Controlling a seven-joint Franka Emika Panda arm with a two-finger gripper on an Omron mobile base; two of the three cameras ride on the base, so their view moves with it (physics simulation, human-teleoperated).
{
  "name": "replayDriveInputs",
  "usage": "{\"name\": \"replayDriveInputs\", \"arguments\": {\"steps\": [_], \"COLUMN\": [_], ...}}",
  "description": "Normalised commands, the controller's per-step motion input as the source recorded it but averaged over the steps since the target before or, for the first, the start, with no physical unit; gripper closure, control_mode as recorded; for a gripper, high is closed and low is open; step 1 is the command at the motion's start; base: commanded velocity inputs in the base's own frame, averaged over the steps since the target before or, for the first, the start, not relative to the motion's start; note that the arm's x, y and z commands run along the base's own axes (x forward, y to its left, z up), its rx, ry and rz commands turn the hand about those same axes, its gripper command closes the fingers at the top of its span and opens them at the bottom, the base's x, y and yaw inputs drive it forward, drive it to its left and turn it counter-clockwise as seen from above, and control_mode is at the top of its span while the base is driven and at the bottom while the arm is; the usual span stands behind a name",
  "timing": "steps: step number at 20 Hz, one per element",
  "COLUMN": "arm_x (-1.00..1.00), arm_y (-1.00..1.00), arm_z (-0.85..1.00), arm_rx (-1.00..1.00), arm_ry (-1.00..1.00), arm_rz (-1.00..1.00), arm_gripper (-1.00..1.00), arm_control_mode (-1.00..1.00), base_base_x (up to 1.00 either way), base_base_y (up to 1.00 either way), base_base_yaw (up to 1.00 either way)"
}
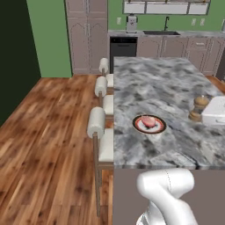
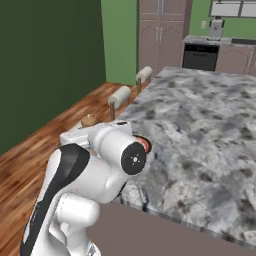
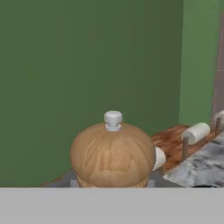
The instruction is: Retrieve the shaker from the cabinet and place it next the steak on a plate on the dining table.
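Observation:
In the left base view, the small tan wooden shaker (image 1: 200, 103) stands upright over the right part of the marbled dining table (image 1: 154, 83), with my gripper (image 1: 198, 113) shut on it. I cannot tell whether its base touches the top. The brown-rimmed plate (image 1: 139, 128) with the pinkish-red steak (image 1: 148, 121) lies about a plate's width to its left. In the hand view the shaker's rounded top (image 3: 112, 155) sits between my fingertips (image 3: 151, 183). In the right base view my arm hides most of the plate; the shaker's top (image 2: 89, 120) and a bit of steak (image 2: 145, 145) peek out.
Cream padded stools (image 1: 100, 127) line the table's left side over a wooden floor (image 1: 48, 132). At the back stand tall panelled cabinets (image 1: 85, 35), a black dishwasher (image 1: 123, 47) and a counter with a sink (image 1: 161, 33). A green wall (image 2: 50, 65) lies to the left.

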Motion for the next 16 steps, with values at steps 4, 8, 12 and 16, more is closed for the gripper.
{"name": "replayDriveInputs", "arguments": {"steps": [4,8,12,16], "arm_x": [0.14,0.19,0.3,0.32], "arm_y": [-0.11,0.0,0.0,0.0], "arm_z": [-0.59,-0.44,-0.31,-0.22], "arm_rx": [0.0,-0.03,-0.05,0.0], "arm_ry": [-0.05,0.03,0.08,-0.01], "arm_rz": [0.47,0.32,0.23,0.18], "arm_gripper": [1.0,1.0,1.0,1.0], "arm_control_mode": [-1.0,-1.0,-1.0,-1.0], "base_base_x": [0.0,0.0,0.0,0.0], "base_base_y": [0.0,0.0,0.0,0.0], "base_base_yaw": [0.0,0.0,0.0,0.0]}}
